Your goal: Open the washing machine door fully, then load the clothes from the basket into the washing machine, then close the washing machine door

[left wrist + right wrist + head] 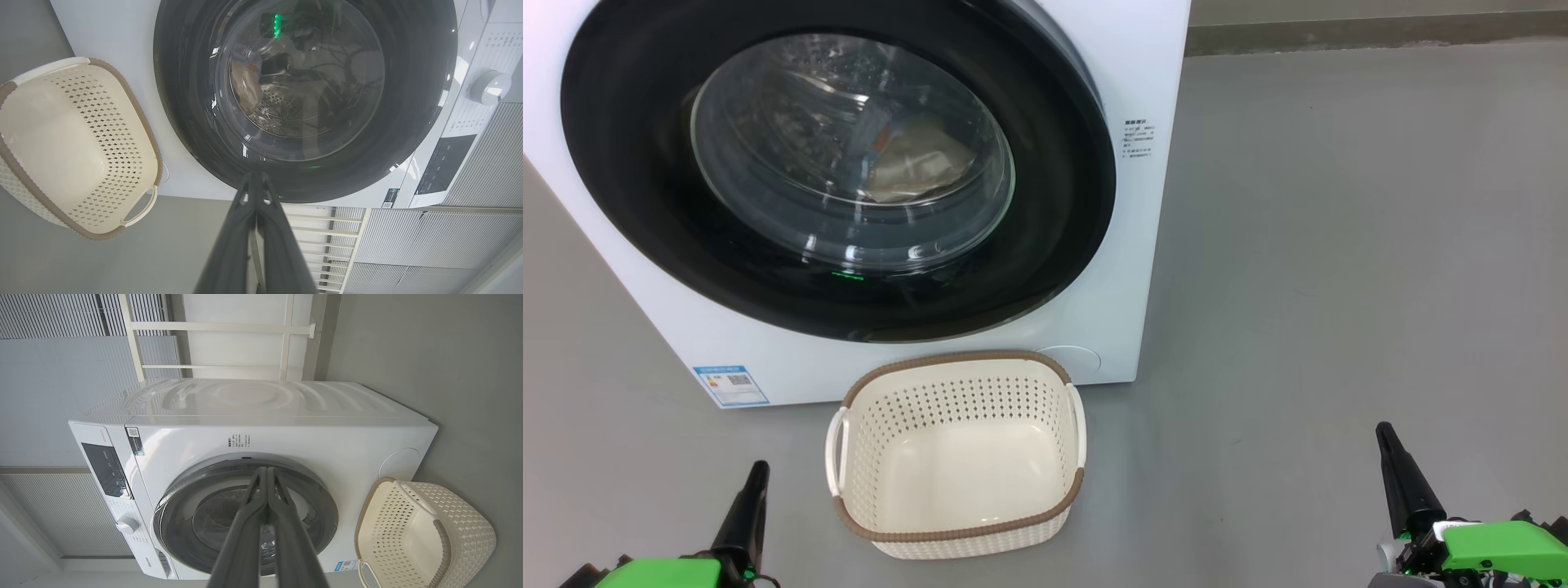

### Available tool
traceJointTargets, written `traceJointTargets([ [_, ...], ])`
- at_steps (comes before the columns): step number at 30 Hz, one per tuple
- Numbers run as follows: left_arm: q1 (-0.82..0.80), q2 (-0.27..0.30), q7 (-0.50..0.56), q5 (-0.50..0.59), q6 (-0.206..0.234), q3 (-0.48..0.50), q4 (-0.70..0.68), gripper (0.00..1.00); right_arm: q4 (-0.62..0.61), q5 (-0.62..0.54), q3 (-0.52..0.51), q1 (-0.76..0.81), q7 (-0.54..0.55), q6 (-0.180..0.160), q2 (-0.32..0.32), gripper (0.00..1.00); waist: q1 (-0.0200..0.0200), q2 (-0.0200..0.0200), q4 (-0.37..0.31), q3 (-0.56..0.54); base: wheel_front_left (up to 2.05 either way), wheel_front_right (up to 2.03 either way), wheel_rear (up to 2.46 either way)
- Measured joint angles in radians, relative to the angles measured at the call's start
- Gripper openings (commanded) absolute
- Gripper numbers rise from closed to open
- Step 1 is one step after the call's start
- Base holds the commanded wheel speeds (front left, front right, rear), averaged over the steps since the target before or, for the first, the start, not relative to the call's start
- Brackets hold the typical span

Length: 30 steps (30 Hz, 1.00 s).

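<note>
Judging by the door (pixel 841 163), shut flush with clothes (pixel 915 167) behind its glass, and the empty basket (pixel 956 359) just before the washing machine (pixel 1152 122), you have little left. Your left gripper (pixel 758 469) and right gripper (pixel 1384 433) rest low, fingers pressed together, empty; the door lies up ahead, nearer your left.

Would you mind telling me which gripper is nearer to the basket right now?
Left. The left gripper sits just off the left side of the basket, while the right gripper is far out to the basket's right, across a wide stretch of floor.
</note>
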Motion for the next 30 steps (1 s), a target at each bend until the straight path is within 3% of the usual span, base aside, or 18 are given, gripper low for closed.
traceJointTargets([
  [30,0.0,0.0,0.0,0.0,0.0,0.0,0.0,0.0,0.0,0.0,0.0,0.0,0.0,0.0,0.0,0.0,0.0,-0.0001,0.0,0.0,0.0,0.0,0.0],
])
